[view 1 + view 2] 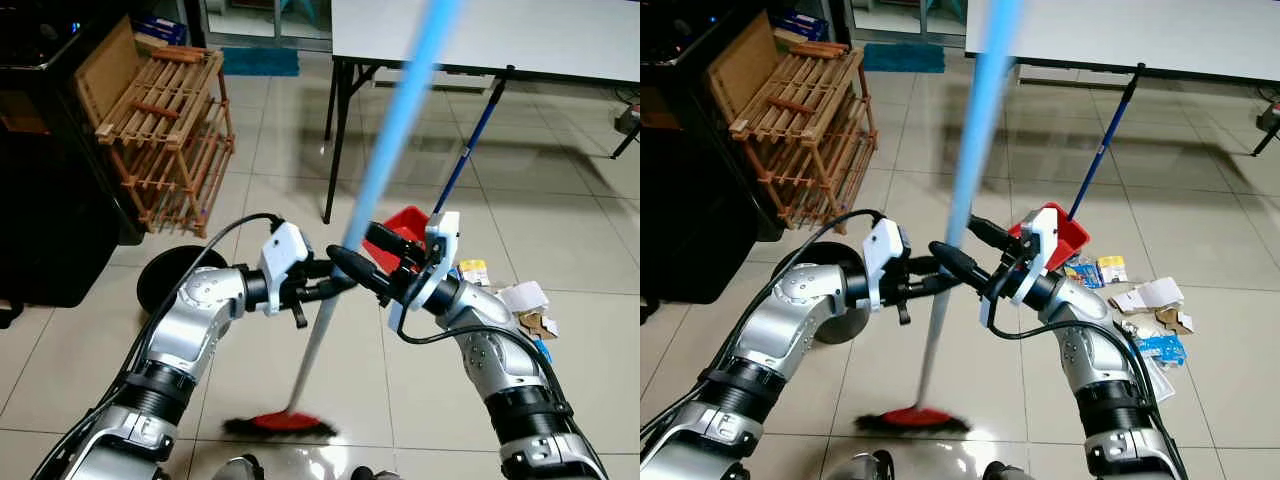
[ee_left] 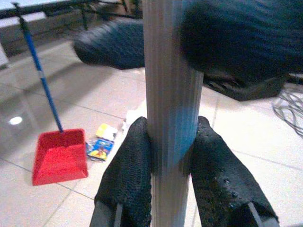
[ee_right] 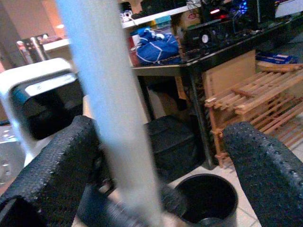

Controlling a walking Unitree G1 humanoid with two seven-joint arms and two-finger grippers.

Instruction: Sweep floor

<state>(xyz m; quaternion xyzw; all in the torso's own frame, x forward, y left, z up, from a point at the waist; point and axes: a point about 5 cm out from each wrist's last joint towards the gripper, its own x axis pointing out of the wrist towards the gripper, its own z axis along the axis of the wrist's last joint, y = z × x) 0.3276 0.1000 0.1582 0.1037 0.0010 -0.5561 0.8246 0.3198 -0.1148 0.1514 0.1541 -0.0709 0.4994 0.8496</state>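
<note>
1. My broom (image 1: 392, 150) stands upright before me, its bristle head (image 1: 283, 424) on the floor at six o'clock.
2. It looks light, rigid and smooth; mid-pole is the best hold.
3. My left claw (image 2: 171, 156) clenches the pole; my right claw (image 3: 156, 156) brackets it, spread.
4. The red dustpan (image 1: 1065, 235) and litter (image 1: 1145, 300) lie at two o'clock.

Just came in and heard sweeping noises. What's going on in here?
The robot is holding a broom by its blue handle. The left gripper is clamped on the handle, while the right gripper has its fingers spread around it. The red brush head rests on the tiled floor by the robot's feet. To its right, scraps of litter lie beside a red dustpan, not yet swept in.
</note>
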